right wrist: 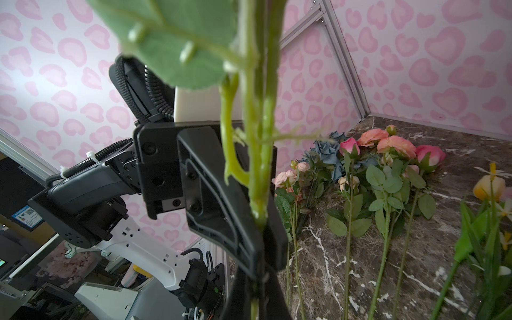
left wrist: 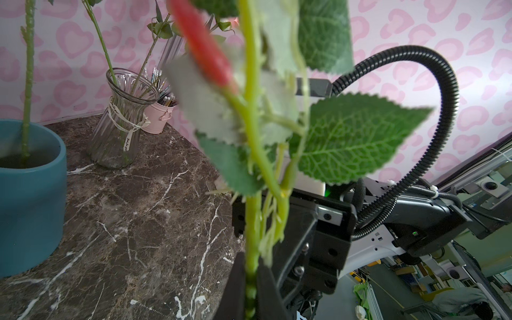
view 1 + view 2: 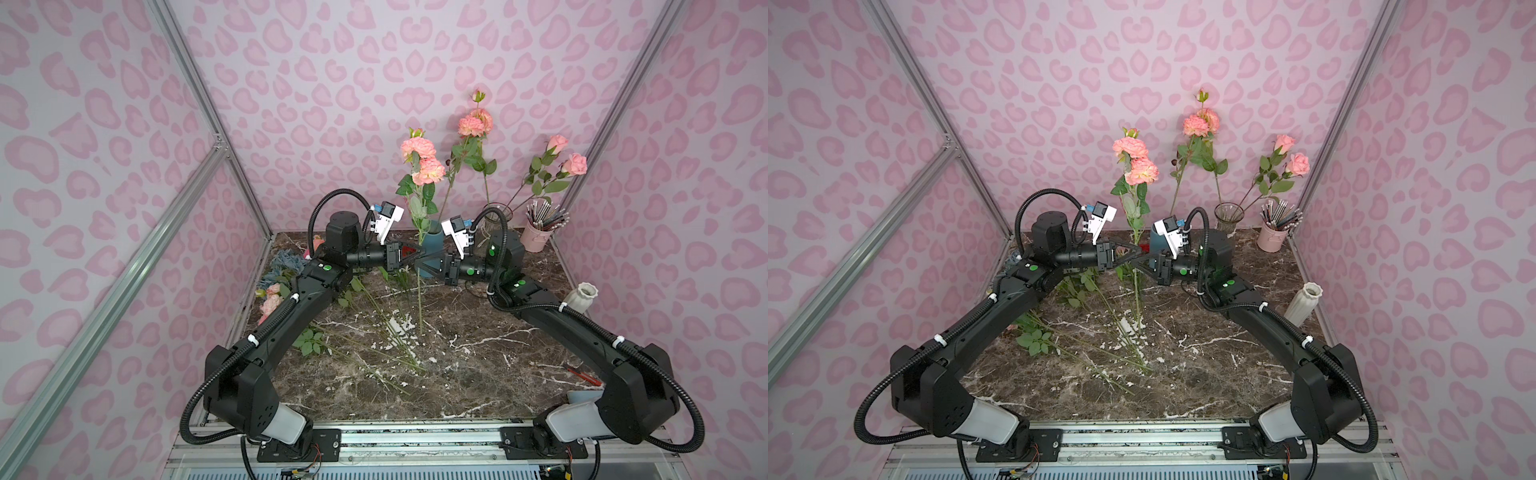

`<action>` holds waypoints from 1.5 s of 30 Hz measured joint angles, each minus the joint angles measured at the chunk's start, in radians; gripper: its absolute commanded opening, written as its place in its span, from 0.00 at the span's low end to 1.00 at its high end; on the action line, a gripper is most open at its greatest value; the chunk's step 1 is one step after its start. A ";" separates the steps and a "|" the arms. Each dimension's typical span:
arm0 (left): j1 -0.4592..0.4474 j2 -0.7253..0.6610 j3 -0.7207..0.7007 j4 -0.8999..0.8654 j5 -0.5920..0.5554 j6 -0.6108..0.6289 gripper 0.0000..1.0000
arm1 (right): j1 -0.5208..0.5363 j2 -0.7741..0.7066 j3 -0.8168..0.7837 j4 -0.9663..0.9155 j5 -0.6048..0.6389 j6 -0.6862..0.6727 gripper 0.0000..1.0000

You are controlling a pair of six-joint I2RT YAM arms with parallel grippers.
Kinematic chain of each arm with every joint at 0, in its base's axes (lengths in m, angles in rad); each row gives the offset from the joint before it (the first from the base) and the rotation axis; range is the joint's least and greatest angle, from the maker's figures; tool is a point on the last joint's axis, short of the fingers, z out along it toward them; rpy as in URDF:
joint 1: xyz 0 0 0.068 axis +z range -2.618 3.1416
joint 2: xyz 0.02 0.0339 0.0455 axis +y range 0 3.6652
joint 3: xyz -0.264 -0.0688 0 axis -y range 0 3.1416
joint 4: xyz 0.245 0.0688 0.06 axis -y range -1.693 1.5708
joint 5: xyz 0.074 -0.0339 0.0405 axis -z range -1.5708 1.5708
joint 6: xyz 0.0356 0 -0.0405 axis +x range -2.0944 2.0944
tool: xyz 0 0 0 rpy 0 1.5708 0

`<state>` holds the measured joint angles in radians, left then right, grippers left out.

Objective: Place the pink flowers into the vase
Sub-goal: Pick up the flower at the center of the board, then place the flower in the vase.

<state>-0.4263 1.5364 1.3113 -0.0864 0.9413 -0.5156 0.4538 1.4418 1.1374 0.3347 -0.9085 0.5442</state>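
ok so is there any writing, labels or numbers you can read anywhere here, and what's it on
No text here can be read.
Ribbon tied round the glass vase: cursive writing on its hanging tail, too small to read.
Blue label with a square code, outside the cell in the right wrist view: print too blurred to read.

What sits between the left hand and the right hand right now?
Only the green stem of the upright salmon-pink ruffled flower: left hand and right hand both grip it, seen in both top views.
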 measured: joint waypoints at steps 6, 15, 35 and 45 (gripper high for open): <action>-0.002 0.003 0.011 -0.020 -0.013 0.020 0.59 | 0.000 -0.011 0.000 -0.019 0.070 -0.014 0.00; 0.024 -0.010 0.106 -0.184 -0.224 0.056 0.66 | 0.048 -0.042 0.062 -0.223 0.322 -0.144 0.00; 0.116 -0.140 -0.048 -0.404 -1.022 0.043 0.65 | 0.171 -0.053 0.012 -0.127 1.194 -0.418 0.00; 0.180 -0.154 -0.080 -0.396 -1.007 0.039 0.65 | 0.162 0.053 0.112 0.047 1.334 -0.540 0.00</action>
<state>-0.2466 1.3827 1.2316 -0.4820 -0.0654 -0.4770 0.6159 1.4944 1.2495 0.3820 0.4252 0.0044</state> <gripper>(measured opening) 0.647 0.081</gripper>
